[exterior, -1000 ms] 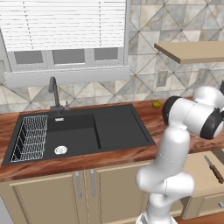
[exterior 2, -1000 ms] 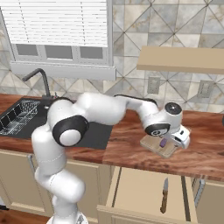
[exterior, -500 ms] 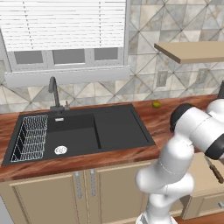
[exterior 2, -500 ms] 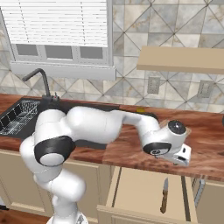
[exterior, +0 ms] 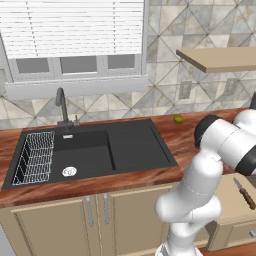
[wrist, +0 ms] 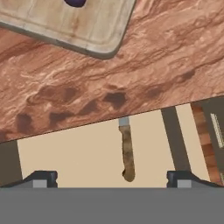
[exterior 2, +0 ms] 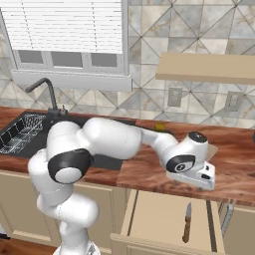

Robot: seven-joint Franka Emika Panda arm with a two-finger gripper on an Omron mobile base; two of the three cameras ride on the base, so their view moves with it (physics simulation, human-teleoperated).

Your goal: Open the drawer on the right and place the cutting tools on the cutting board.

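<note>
The drawer, pale tan with a light beige inside, stands pulled out under the brown counter, and a brown-handled knife lies in it. The gripper hangs above the counter edge over the drawer, jaws spread wide and empty, touching nothing. The hand view gives the light, fine-grained cutting board with a dark purple object on it, lying on the counter.
</note>
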